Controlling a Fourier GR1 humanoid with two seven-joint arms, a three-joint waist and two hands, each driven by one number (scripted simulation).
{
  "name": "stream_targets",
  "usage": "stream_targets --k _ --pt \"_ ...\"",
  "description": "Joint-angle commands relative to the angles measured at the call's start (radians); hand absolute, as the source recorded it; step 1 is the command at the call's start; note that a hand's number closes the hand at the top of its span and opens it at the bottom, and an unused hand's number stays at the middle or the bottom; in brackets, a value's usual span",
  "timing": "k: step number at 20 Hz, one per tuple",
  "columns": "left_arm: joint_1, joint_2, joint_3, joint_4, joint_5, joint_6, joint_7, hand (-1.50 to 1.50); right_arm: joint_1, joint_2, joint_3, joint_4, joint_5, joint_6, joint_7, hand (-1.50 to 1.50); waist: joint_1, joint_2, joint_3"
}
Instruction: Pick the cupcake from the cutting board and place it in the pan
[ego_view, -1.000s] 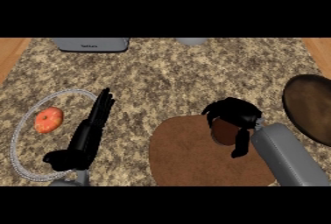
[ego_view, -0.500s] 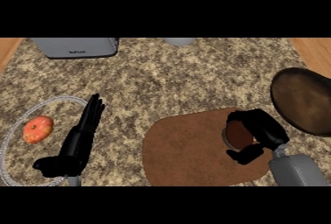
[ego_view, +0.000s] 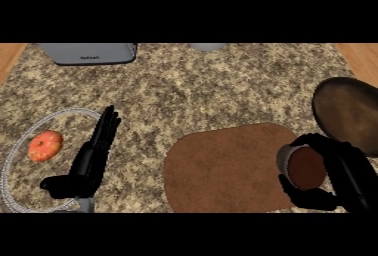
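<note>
One cupcake (ego_view: 306, 167), grasped in the right robot hand (ego_view: 336, 175), at the right edge of one brown cutting board (ego_view: 221, 170). One pan (ego_view: 347, 112) just beyond. Left robot hand (ego_view: 88, 160) released, fingers straight, beside one plate (ego_view: 15, 155) holding one orange fruit (ego_view: 45, 145). Speckled tabletop (ego_view: 207, 90).

The right hand (ego_view: 334, 172) curls round the cupcake (ego_view: 306, 167), covering its far side and base. The pan (ego_view: 347, 112) runs off the view's right edge. A grey appliance (ego_view: 88, 52) and a small grey object (ego_view: 207, 47) are cut at the top; the appliance's label is too small to read.
</note>
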Motion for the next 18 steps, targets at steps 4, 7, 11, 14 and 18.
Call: stream_targets --k 4,7,11,14,18 --pt "-0.068 0.009 0.004 -0.021 0.016 -0.025 0.082 0.00 0.016 0.058 -0.149 -0.224 -0.157 0.073 0.177 1.50 0.041 0.010 0.002" --pt "-0.083 -0.015 0.006 0.060 0.009 -0.037 -0.008 0.00 0.036 0.077 -0.220 -0.172 -0.236 0.038 0.145 1.50 0.042 0.012 0.002" --pt "-0.071 -0.035 -0.022 0.008 -0.017 -0.006 0.043 0.00 -0.071 0.035 -0.376 0.076 -0.316 -0.045 0.049 1.50 0.053 0.014 0.003" --pt "-0.063 -0.051 -0.031 0.069 -0.043 -0.007 -0.032 0.00 -0.130 -0.007 -0.421 0.183 -0.286 -0.110 -0.004 1.50 0.052 0.014 0.003" --pt "-0.058 0.022 0.024 0.021 0.022 -0.079 0.025 0.00 -0.242 -0.086 -0.510 0.394 -0.266 -0.237 -0.124 1.50 0.064 0.016 0.003"
